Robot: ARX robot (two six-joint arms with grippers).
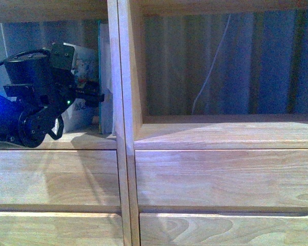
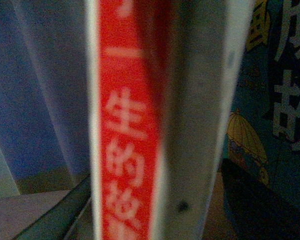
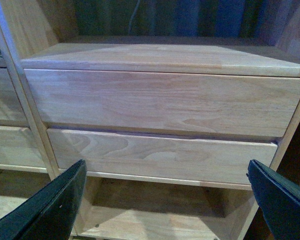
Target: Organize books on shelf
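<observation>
The left gripper (image 1: 94, 97) sits at the white paperback (image 2: 125, 150) beside the teal book (image 1: 105, 77) (its grip can't be made out), while the right gripper (image 3: 164, 170) hangs spread wide before the shelf (image 1: 125, 77).

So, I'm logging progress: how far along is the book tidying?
Done: the teal book stands upright against the central divider. In hand: the left gripper is at the white paperback beside it; grip unclear. Left: settling that paperback. The right gripper hangs open by the drawers.
</observation>
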